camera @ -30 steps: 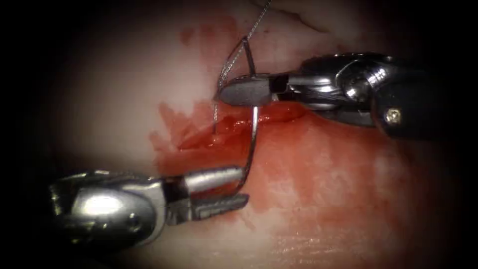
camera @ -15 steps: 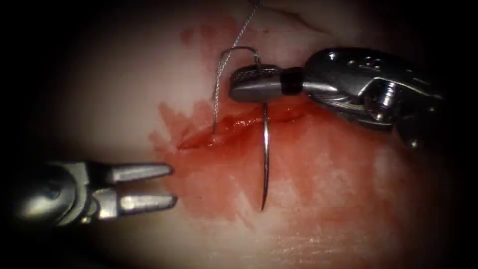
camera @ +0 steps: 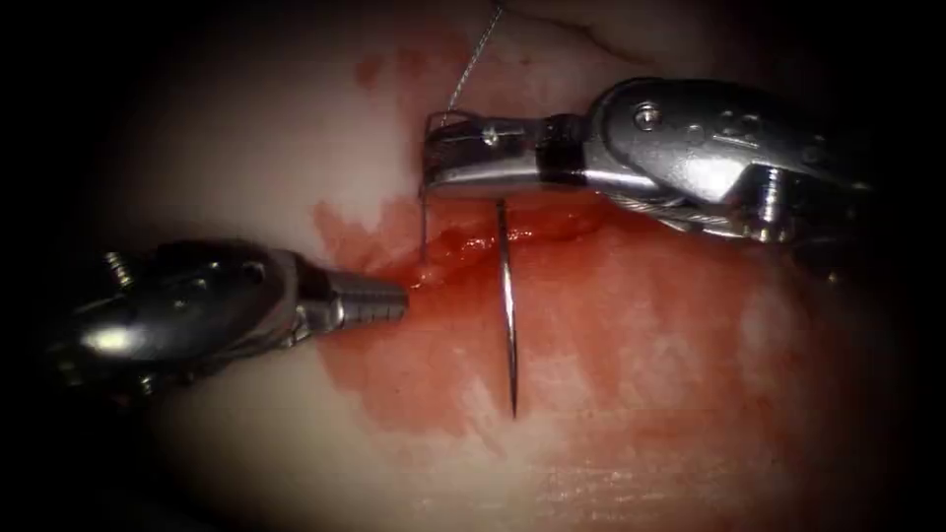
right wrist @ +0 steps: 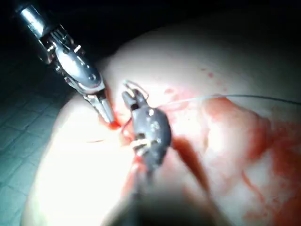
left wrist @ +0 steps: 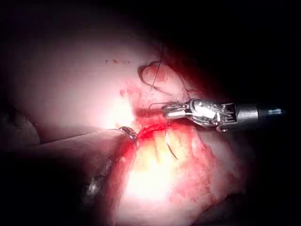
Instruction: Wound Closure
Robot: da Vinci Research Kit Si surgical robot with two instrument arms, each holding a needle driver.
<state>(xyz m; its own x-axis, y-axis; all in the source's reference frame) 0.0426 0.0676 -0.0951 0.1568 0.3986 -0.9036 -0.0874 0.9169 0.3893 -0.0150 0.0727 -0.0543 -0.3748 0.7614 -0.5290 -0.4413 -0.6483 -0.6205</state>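
My right tool (camera: 434, 158) comes in from the right above the cut (camera: 473, 246), its jaws shut on the curved needle (camera: 507, 296) near its thread end. The needle hangs free over the tissue (camera: 641, 355), outside it, with its tip pointing down the picture. Thread (camera: 424, 222) runs from the jaws down into the cut's left part, and another strand (camera: 471, 64) leads up and away. My left tool (camera: 399, 296) lies at the cut's left end, jaws shut with nothing seen between them. The right tool (left wrist: 181, 109) and needle (left wrist: 171, 148) show in the left wrist view, the left tool (right wrist: 106, 113) in the right wrist view.
Red fluid (camera: 414, 374) stains the tissue around and below the cut. A fold of tissue (camera: 591, 34) lies at the far edge above the right tool. The thread (right wrist: 235, 97) stretches away across the tissue in the right wrist view.
My left jaws stood open around the needle near its tip, drew away to the left, then shut and moved up to the cut's left end. The right tool rolled its wrist, still holding the needle.
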